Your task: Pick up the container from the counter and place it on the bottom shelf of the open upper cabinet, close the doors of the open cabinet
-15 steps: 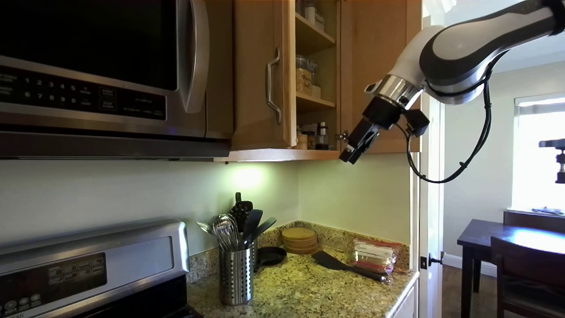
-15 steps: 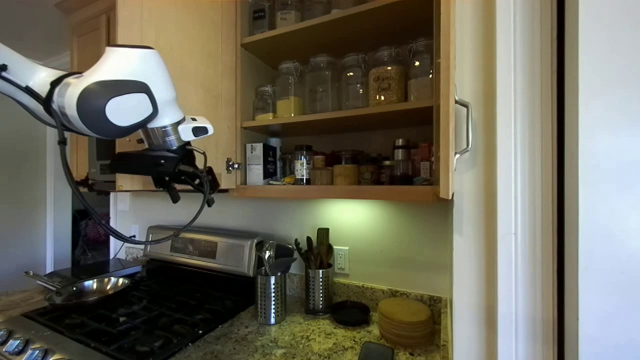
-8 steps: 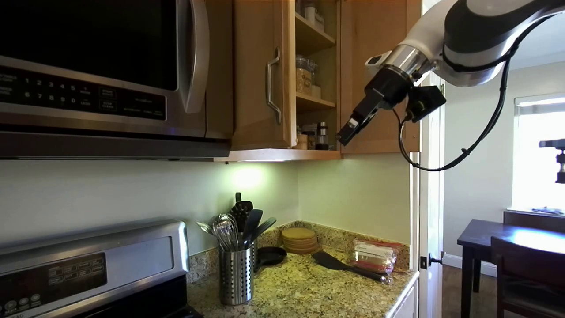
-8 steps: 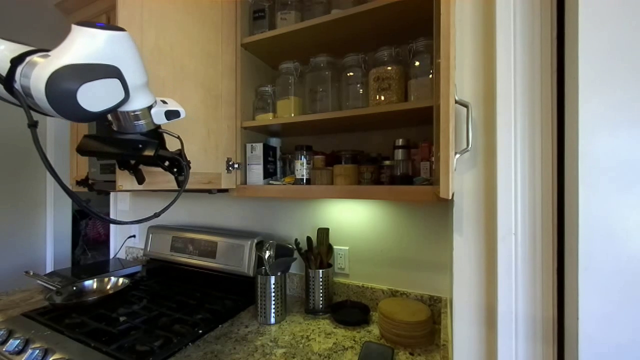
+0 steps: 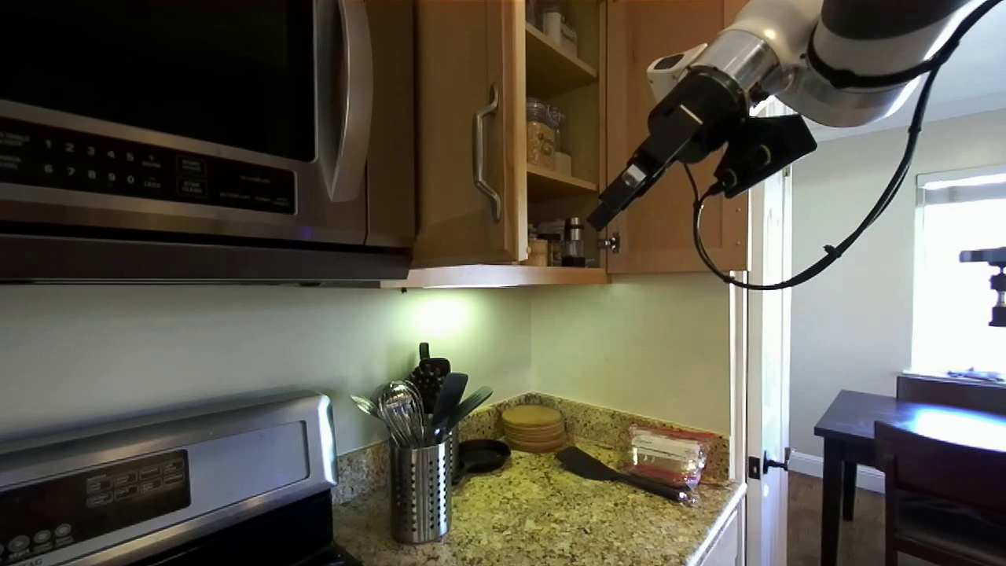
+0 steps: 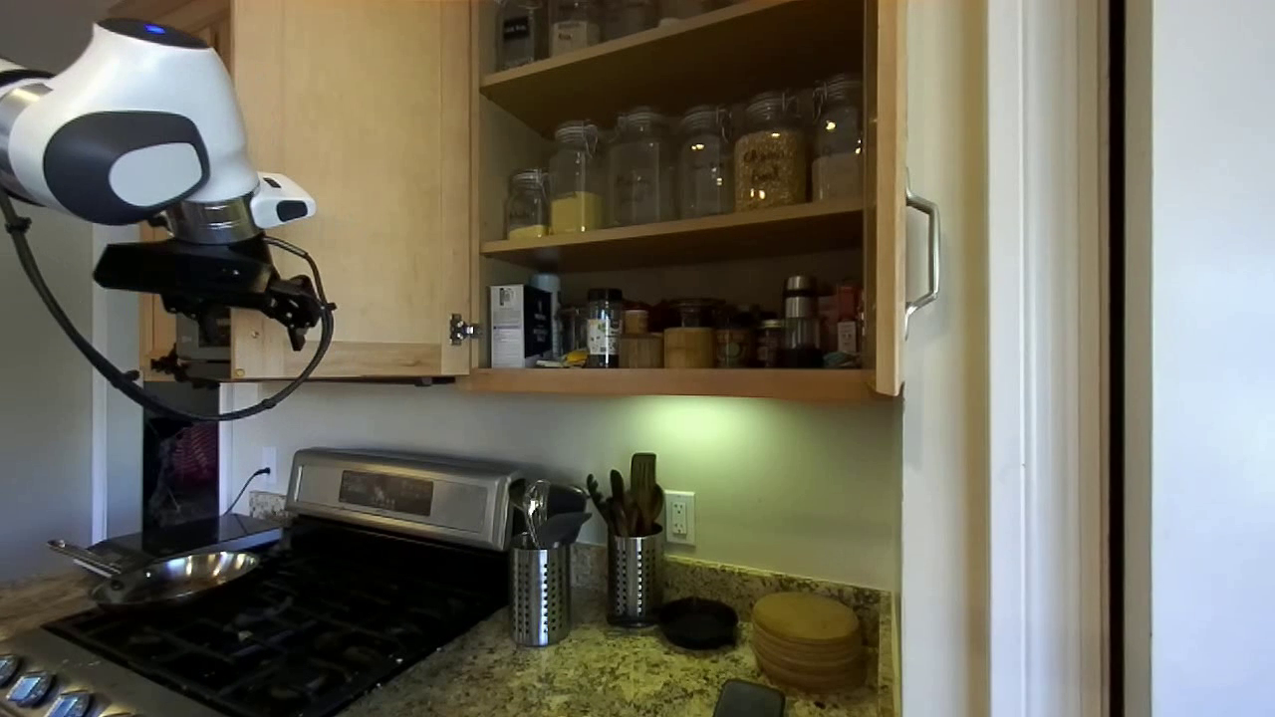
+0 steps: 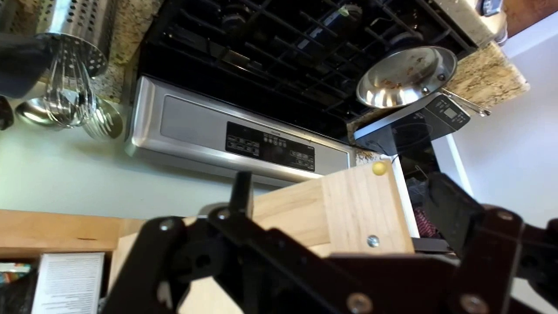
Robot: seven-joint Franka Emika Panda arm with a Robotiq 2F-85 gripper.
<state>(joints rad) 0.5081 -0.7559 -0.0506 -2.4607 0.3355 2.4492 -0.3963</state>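
Note:
The container (image 6: 604,331), a slim jar with dark cap and pale label, stands upright on the bottom shelf (image 6: 677,382) of the upper cabinet (image 6: 687,235). Both doors stand open: the left door (image 6: 359,179) shows its inner face, the right door (image 6: 886,199) is nearly edge-on; they also show in an exterior view (image 5: 460,157) (image 5: 672,47). My gripper (image 6: 304,324) is in front of the left door, away from the container. In the wrist view the gripper (image 7: 347,200) is open, with the left door's lower corner showing between its fingers; contact cannot be told. The granite counter (image 5: 526,519) lies below.
A microwave (image 5: 157,192) hangs beside the cabinet. Steel utensil holders (image 6: 541,596), round wooden boards (image 6: 807,642), a small black pan (image 6: 698,623) and a bagged packet (image 5: 668,456) are on the counter. A frying pan (image 7: 407,78) sits by the stove (image 6: 299,607). Glass jars (image 6: 642,169) fill the middle shelf.
My gripper has moved up and leftward in both exterior views, rising along the left door's inner side and tilting flatter. The container, the shelf items and both doors have not moved.

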